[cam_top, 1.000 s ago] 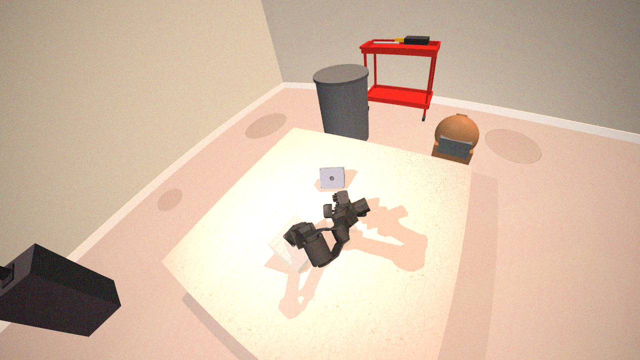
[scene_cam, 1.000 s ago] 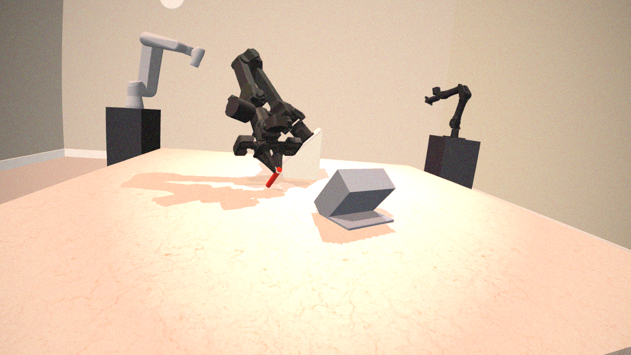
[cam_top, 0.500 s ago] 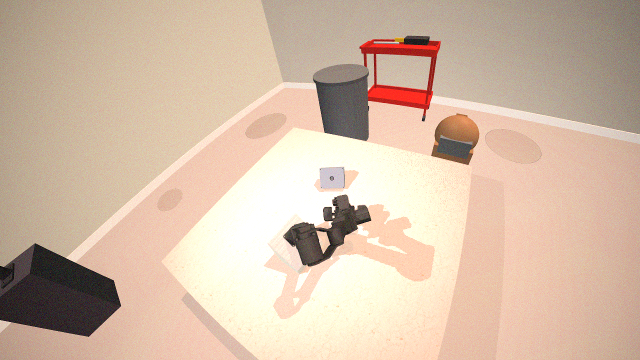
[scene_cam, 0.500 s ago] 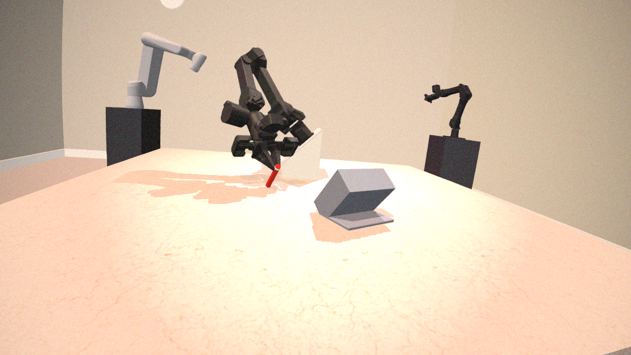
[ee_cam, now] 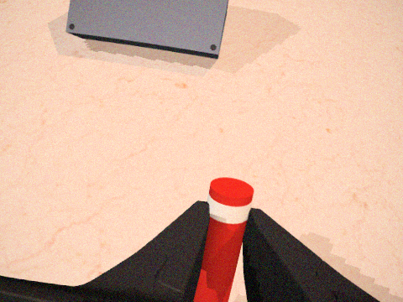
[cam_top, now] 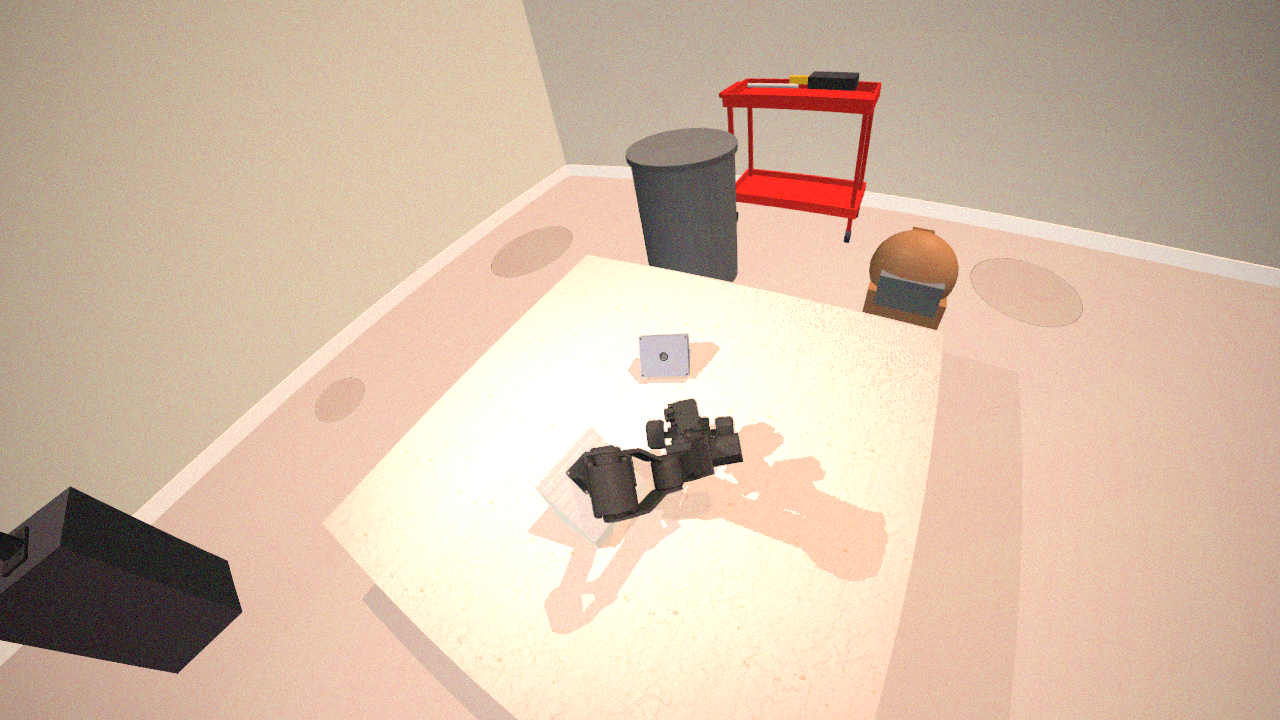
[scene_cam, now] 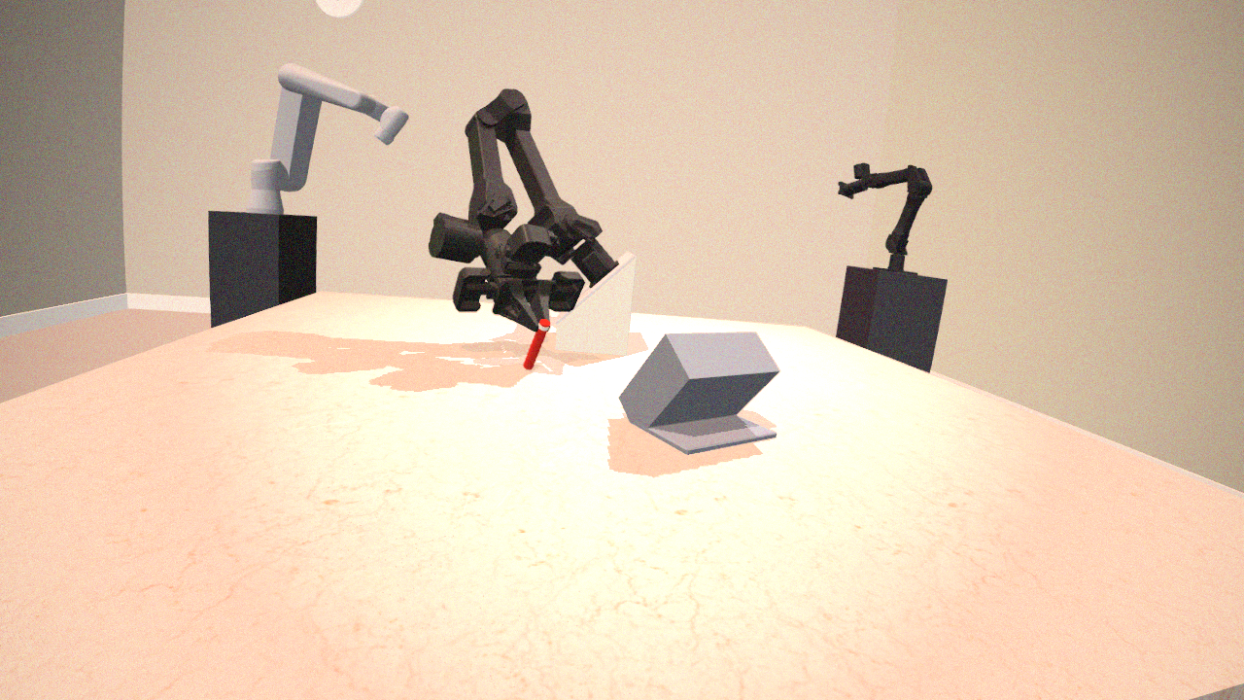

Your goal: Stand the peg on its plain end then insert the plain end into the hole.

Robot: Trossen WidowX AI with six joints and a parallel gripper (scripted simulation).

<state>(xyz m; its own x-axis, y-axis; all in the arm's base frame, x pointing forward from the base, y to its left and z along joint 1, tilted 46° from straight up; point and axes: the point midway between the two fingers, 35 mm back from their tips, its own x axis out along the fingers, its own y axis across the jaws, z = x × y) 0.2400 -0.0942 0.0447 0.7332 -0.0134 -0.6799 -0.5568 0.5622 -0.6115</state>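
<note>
1 red cart (cam_top: 796, 198) and 1 gray bin (cam_top: 687, 210) stood on the pinkish floor (cam_top: 1118, 429) near pale walls (cam_top: 313, 134) (scene_cam: 739, 113); bright light fell across the desk (cam_top: 760, 608) (scene_cam: 608, 557) (ee_cam: 126, 138).
</note>
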